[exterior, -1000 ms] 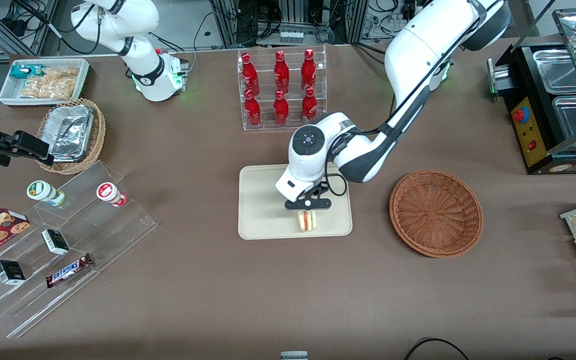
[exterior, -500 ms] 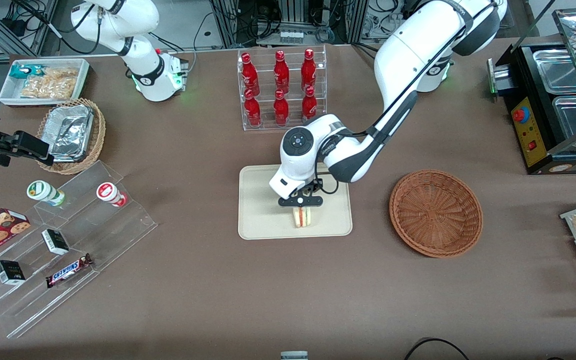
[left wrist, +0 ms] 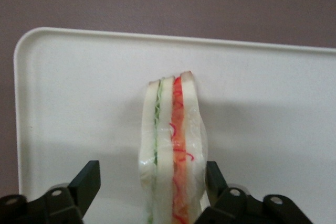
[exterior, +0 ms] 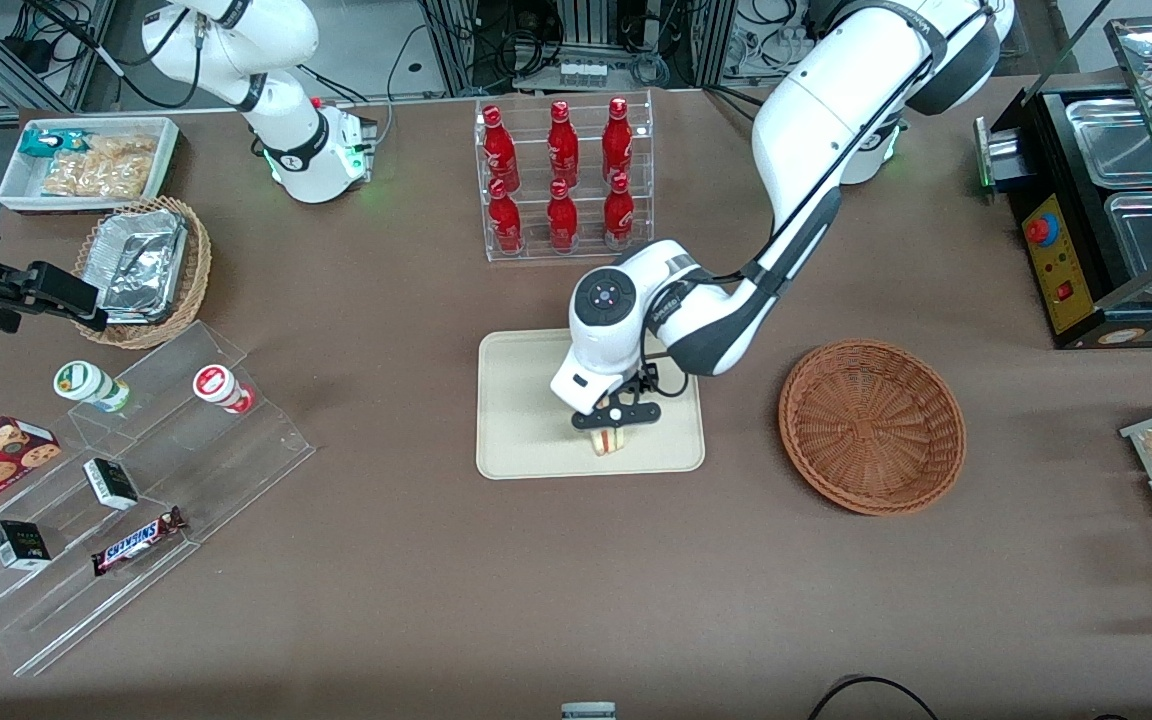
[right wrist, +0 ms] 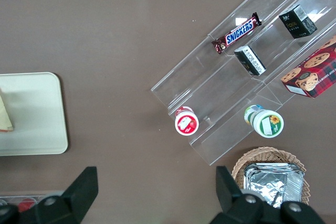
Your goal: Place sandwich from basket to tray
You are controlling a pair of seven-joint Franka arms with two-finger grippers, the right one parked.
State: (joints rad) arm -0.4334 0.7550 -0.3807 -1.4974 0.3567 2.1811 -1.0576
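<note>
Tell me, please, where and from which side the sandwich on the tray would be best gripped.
Probably from above, across its two flat bread faces. The sandwich stands on edge on the tray, its filling layers upright, so the bread sides give flat, parallel surfaces. The hand is already directly over it, open, with one finger on each bread side.

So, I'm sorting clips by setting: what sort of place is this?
Likely a robotics lab's mock snack counter: bottle rack, snack shelves, food warmer. The gripper is at the sandwich on the tray, jaws open.
</note>
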